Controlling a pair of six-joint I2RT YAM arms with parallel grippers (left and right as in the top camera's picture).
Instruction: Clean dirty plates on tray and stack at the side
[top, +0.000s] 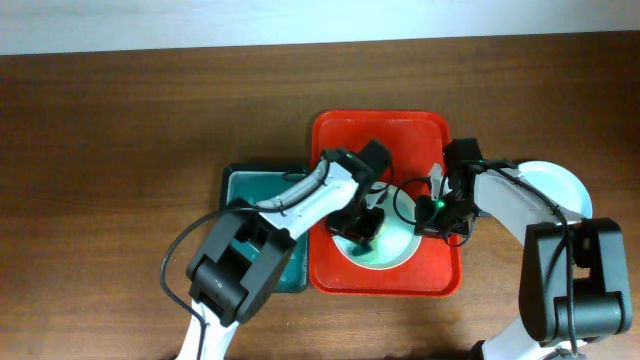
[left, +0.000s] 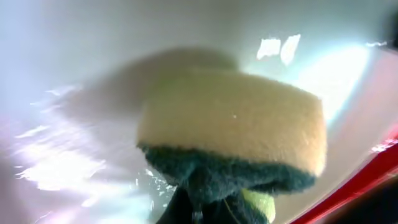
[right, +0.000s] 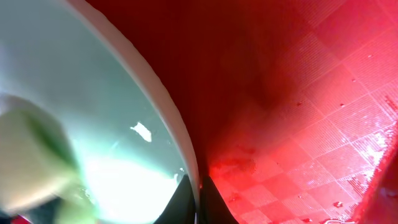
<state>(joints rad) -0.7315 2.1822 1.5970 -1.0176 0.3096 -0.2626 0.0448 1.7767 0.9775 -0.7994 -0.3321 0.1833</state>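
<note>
A pale mint plate (top: 385, 252) lies in the red tray (top: 400, 135). My left gripper (top: 363, 226) is shut on a yellow and dark green sponge (left: 239, 134) and presses it on the plate's inside (left: 81, 74). My right gripper (top: 432, 210) is shut on the plate's right rim (right: 168, 115), one finger on each side of it, over the tray floor (right: 298, 124). The sponge shows blurred at the left of the right wrist view (right: 31, 155). Another pale plate (top: 562, 185) lies on the table to the right of the tray.
A dark teal basin (top: 245, 190) stands against the tray's left side, partly under my left arm. The brown wooden table (top: 120, 150) stretches to the left and behind. Water drops lie on the tray floor.
</note>
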